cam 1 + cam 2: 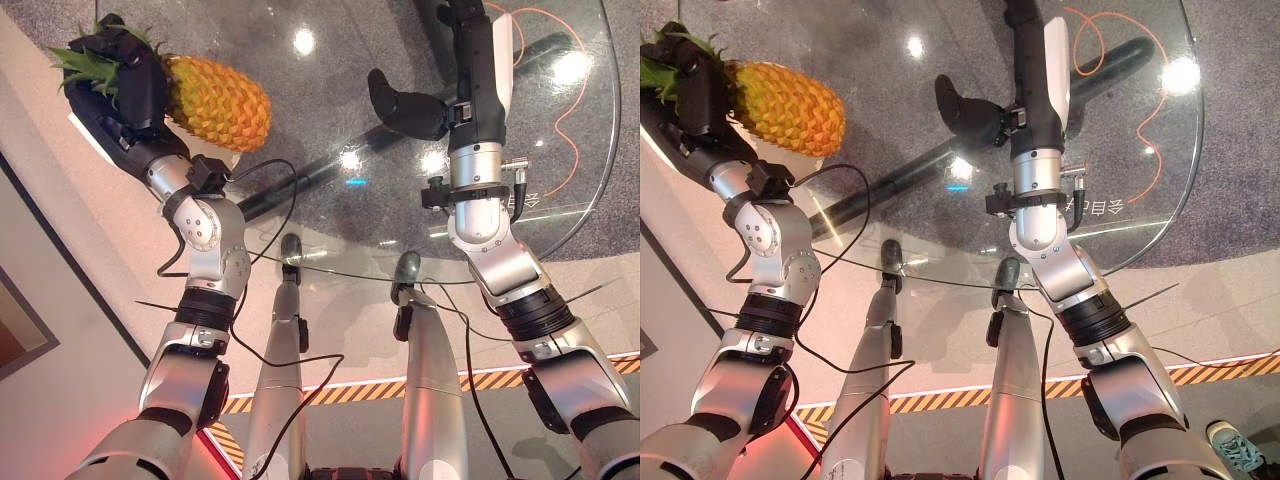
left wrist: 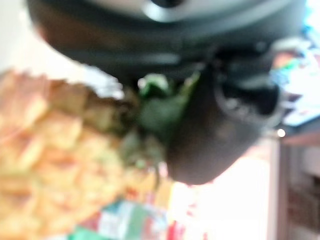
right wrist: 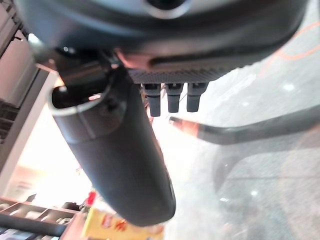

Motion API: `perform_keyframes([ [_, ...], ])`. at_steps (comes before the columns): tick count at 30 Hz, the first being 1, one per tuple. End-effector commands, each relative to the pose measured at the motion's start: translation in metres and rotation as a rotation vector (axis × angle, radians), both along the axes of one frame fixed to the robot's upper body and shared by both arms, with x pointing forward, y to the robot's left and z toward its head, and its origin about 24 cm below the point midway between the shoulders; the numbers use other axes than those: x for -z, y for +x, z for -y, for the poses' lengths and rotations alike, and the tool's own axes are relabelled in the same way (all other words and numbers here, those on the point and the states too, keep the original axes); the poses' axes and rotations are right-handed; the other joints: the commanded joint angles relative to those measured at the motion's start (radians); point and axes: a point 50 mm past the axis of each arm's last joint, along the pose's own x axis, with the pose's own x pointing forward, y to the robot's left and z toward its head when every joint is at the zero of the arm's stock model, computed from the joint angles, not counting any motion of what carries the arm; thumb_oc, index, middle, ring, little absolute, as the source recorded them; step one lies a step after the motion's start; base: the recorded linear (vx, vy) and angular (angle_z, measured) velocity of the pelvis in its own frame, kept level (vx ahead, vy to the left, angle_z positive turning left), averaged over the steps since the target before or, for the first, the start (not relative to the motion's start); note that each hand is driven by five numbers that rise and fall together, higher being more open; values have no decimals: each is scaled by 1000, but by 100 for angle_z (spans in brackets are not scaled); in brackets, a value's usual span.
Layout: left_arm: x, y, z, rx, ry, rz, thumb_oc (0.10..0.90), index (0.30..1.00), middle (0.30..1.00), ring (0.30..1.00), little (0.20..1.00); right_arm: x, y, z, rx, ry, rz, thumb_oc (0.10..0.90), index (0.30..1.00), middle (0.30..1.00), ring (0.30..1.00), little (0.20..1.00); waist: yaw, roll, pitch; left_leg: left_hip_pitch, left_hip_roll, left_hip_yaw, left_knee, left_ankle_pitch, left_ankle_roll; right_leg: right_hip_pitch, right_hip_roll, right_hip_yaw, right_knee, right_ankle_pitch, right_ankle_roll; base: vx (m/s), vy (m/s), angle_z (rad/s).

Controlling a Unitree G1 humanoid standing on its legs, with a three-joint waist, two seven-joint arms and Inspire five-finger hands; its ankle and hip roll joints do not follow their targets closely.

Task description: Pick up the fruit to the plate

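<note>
The left hand (image 1: 125,75) is clenched round the crown end of the pineapple (image 1: 218,100), holding it above the glass bench (image 1: 400,120) at its edge. Right hand (image 1: 408,108), fingers relaxed, hovers over the bench's middle.

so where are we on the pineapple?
Done: the left hand is closed on the pineapple at its crown end. In hand: it's held over the glass table edge. Left: setting it on a plate. The right hand is idle, holding nothing.
</note>
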Motion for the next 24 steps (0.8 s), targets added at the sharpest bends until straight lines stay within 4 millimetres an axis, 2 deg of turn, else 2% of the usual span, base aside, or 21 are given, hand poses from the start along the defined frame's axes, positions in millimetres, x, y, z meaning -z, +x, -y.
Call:
perform_keyframes([
  [1, -71, -28, -29, -200, 77, 327, 100, 300, 300, 300, 200, -30, -12, 9, -48, 218, 178, 800, 900, 900, 900, 900, -14, -44, -14, 43, -67, 46, 100, -142, 54, 147, 77, -16, -328, 174, 9, -36, 39, 0],
  [6, -70, -30, -40, -317, 91, 320, 100, 300, 300, 300, 200, -2, 0, 46, 53, 398, 100, 800, 900, 900, 900, 900, -25, -50, -14, 48, -62, 47, 100, -150, 51, 148, 81, -12, -325, 168, 9, -11, 15, 0],
  [14, -76, -31, -53, -479, 106, 315, 100, 300, 300, 300, 200, 39, 11, 100, 276, 553, -10, 800, 900, 900, 900, 900, -39, -66, -14, 57, -54, 47, 104, -163, 48, 151, 94, -6, -317, 160, 8, -9, 13, 0],
  [16, -79, -31, -56, -499, 120, 306, 100, 300, 300, 300, 200, 46, 11, 112, 329, 579, -33, 800, 900, 900, 900, 900, -41, -70, -14, 59, -53, 48, 106, -165, 47, 154, 96, -7, -315, 159, 7, 0, 0, 0],
  [19, -83, -29, -67, -529, 127, 274, 100, 300, 300, 300, 200, 67, 11, 135, 436, 632, -99, 800, 900, 900, 900, 900, -44, -80, -14, 67, -47, 49, 114, -177, 42, 164, 103, -6, -311, 149, 6, 1, 3, -2],
  [22, -85, -29, -72, -547, 144, 259, 100, 300, 300, 300, 200, 78, 10, 147, 488, 664, -131, 800, 900, 900, 900, 900, -45, -84, -14, 58, -44, 49, 117, -168, 42, 159, 104, -6, -311, 157, 4, -2, -2, -4],
  [24, -87, -28, -79, -564, 155, 237, 100, 300, 300, 300, 200, 95, 5, 165, 550, 714, -177, 800, 900, 900, 900, 900, -46, -87, -14, 59, -40, 51, 121, -171, 41, 161, 109, -5, -306, 152, 3, -3, -4, -2],
])
